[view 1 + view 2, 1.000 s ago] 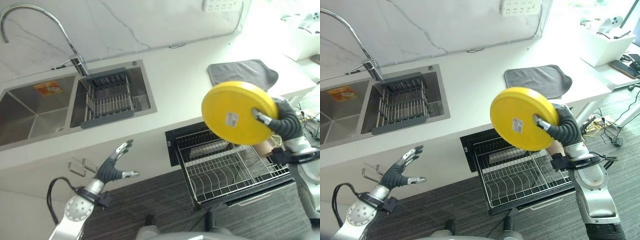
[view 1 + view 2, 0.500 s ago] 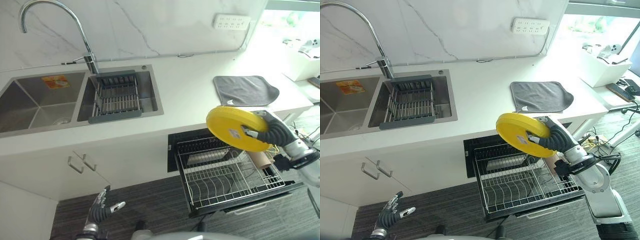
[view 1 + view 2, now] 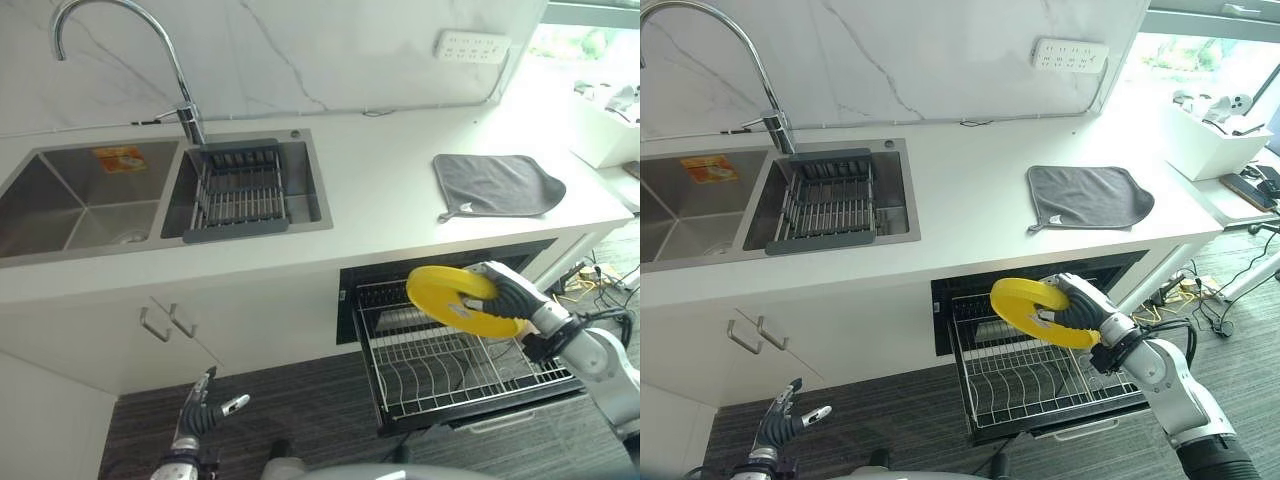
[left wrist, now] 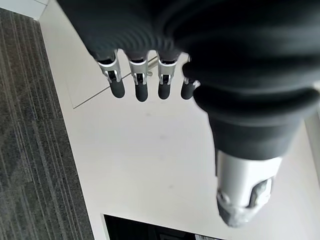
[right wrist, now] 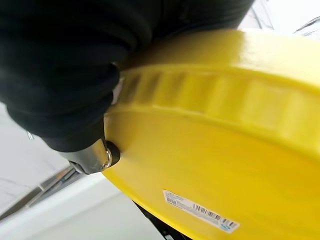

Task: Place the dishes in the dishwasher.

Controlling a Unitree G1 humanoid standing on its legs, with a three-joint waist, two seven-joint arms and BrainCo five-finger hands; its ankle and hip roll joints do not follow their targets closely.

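Right wrist view, barcode sticker (image 5: pixel 200 211) on yellow plate (image 5: pixel 240 150), right robot hand (image 5: pixel 75 90) gripping

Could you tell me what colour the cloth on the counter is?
Dark grey; the cloth shows best in the right eye view.

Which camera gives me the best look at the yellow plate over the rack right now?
The right eye view: the yellow plate shows whole, held in the right hand above the dishwasher rack. The left eye view matches; the right wrist view shows its underside, close up.

right hand (image 3: pixel 1080 305) partly behind yellow plate (image 3: pixel 1025 310)
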